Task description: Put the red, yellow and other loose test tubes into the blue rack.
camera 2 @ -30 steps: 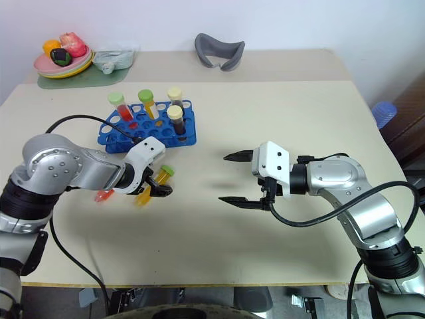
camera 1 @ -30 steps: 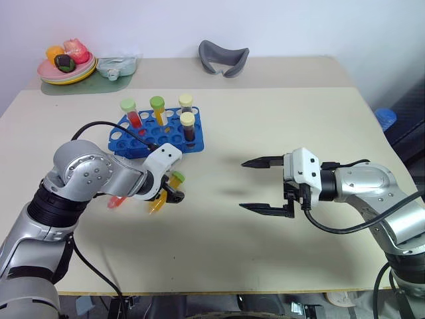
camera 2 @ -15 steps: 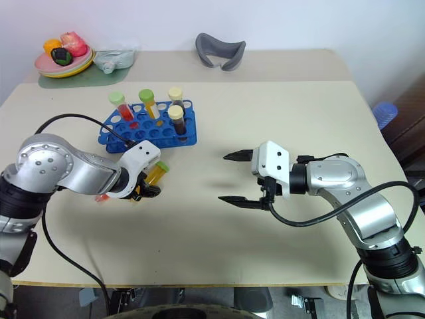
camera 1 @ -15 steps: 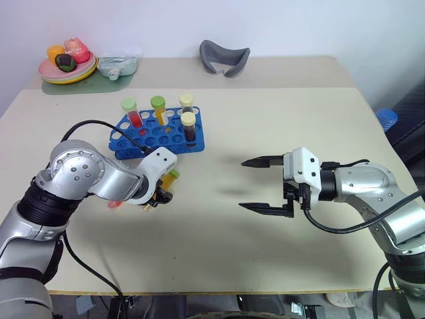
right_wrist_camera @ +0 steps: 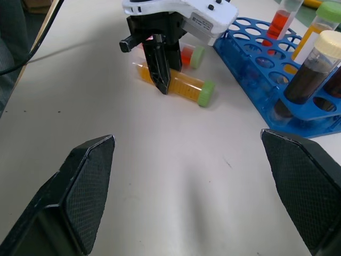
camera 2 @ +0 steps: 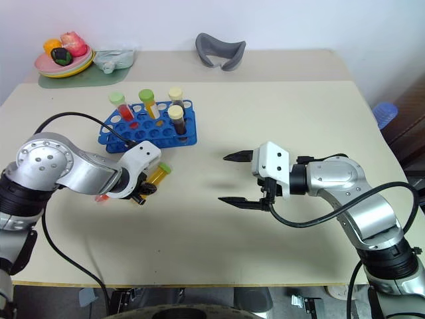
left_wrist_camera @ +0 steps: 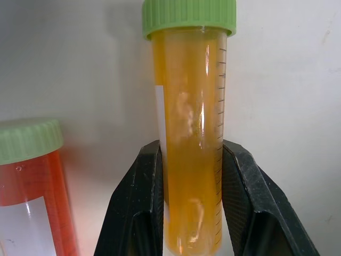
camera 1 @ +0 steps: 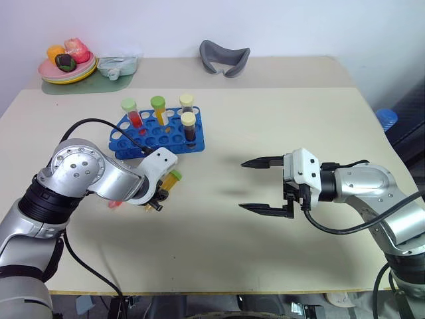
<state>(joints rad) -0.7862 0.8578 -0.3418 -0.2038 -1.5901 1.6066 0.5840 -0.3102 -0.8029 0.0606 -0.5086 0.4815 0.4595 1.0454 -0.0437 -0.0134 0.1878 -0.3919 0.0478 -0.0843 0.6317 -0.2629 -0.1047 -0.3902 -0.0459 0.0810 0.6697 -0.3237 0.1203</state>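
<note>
From the head, the left gripper [camera 1: 157,201] has closed since a second ago: its jaws, then spread over the yellow tube [camera 1: 169,182], now pinch it low on the desk [camera 1: 219,259], just in front of the blue rack [camera 1: 159,136]. The right gripper [camera 1: 264,186] hangs unchanged, jaws wide and empty. At the left wrist, matte black fingers [left_wrist_camera: 143,208] clamp the clear, graduated cylinder below its ribbed green cap; the red tube [left_wrist_camera: 34,186] lies beside. The right wrist view shows the glossy perforated rack beyond.
</note>
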